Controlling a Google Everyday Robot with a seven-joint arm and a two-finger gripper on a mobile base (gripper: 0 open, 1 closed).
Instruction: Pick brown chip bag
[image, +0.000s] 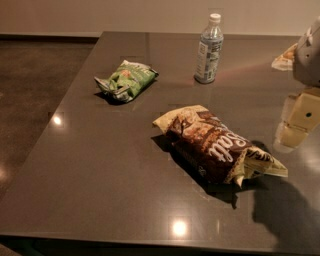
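Note:
The brown chip bag (216, 144) lies flat on the dark table (100, 165), right of centre, its long side running from upper left to lower right. It is glossy dark brown with pale cream ends and white script lettering. My gripper (296, 125) hangs at the right edge of the view, above the table and near the bag's right-hand end, apart from it. It holds nothing that I can see.
A smaller green snack bag (125, 80) lies at the back left of the table. A clear water bottle (208, 49) with a white cap stands upright at the back centre. One pale finger of my gripper shows at the far right edge. The table's front edge runs along the bottom.

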